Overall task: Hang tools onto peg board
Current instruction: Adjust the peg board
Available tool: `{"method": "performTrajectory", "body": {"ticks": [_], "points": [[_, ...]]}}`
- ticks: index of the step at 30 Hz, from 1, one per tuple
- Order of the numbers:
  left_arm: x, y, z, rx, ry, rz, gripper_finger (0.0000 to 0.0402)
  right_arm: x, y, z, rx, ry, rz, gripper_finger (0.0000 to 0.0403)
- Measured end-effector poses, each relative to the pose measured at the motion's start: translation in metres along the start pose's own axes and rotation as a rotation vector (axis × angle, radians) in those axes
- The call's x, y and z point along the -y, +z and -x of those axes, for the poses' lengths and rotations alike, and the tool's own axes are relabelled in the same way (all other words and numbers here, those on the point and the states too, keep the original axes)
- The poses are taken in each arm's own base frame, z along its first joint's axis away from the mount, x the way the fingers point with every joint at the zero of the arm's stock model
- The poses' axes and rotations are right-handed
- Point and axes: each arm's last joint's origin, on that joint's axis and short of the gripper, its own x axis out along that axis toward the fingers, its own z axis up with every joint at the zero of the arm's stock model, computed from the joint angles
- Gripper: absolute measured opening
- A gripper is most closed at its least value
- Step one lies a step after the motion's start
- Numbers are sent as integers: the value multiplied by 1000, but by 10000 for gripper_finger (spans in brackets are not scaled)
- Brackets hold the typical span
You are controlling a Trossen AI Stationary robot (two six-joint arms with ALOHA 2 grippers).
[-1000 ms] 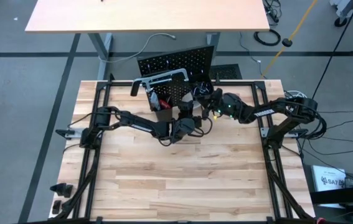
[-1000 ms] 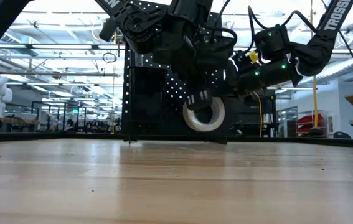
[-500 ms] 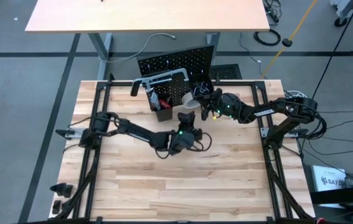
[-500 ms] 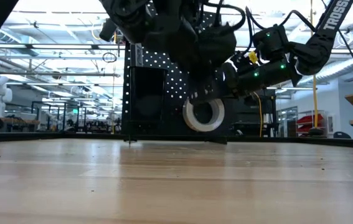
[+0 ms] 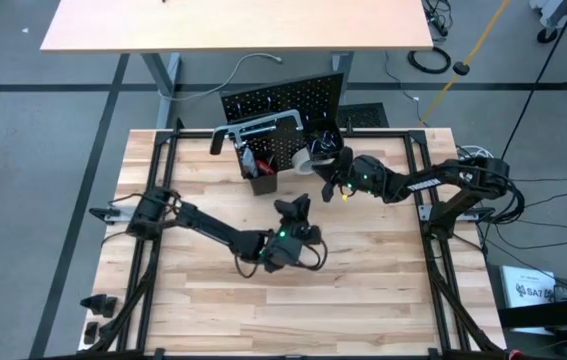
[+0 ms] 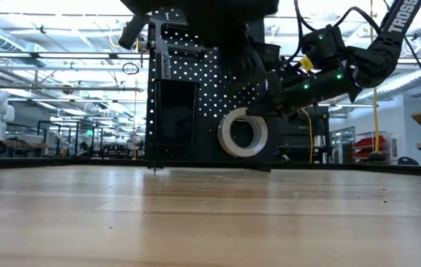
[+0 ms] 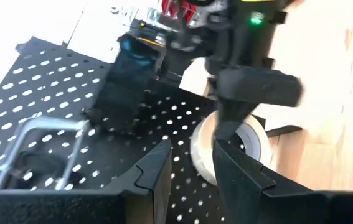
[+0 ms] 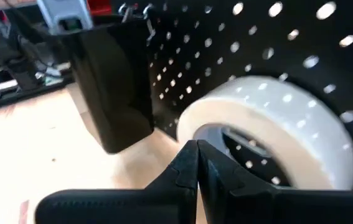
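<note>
Right now the right gripper (image 5: 329,183) has its two fingers pressed fully together with nothing between them, its tip just in front of the white tape roll (image 5: 305,160). From that arm's own camera the closed fingertips (image 8: 192,163) sit at the roll's lower edge; whether they touch it I cannot tell. The roll hangs on the face of the peg board (image 5: 283,105), low down and close to the tabletop (image 5: 363,290), beside a black bin (image 5: 263,181) fixed to the same panel. The board stands at the far edge of the table, near its middle. A grey hacksaw (image 5: 253,128) lies across the board's upper part, and red-handled tools (image 5: 250,162) poke out of the bin.

The left gripper (image 5: 294,207) is out over the middle of the table, well apart from the board, pointing toward it. Its fingers (image 7: 148,177) stand partly apart and hold nothing; through the gap, its camera looks straight at the roll and the right arm's wrist.
</note>
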Motion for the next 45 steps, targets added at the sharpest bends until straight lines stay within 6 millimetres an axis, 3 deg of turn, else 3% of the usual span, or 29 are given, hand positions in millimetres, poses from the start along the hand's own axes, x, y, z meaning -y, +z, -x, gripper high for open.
{"method": "performTrajectory", "body": {"ticks": [4,8,15,19,23,30,37,45], "points": [[-12,-2,22,-20,26,26,121,-8,-1,5,-45,21,9,0],[-30,-14,46,-19,32,90,121,-16,3,22,-31,55,13,0],[-52,-65,64,-69,89,271,121,-4,4,64,12,-140,-17,0],[-56,-94,71,-55,90,398,121,8,8,71,43,-200,-65,0],[-56,-116,76,-39,87,553,121,21,11,68,35,-269,-105,0],[-41,-141,84,-14,67,615,121,50,21,52,13,-286,-125,0],[-39,-143,86,-9,62,615,121,79,28,29,-22,-312,-140,0],[-39,-144,86,-9,61,599,121,98,34,0,-55,-283,-113,0]]}}
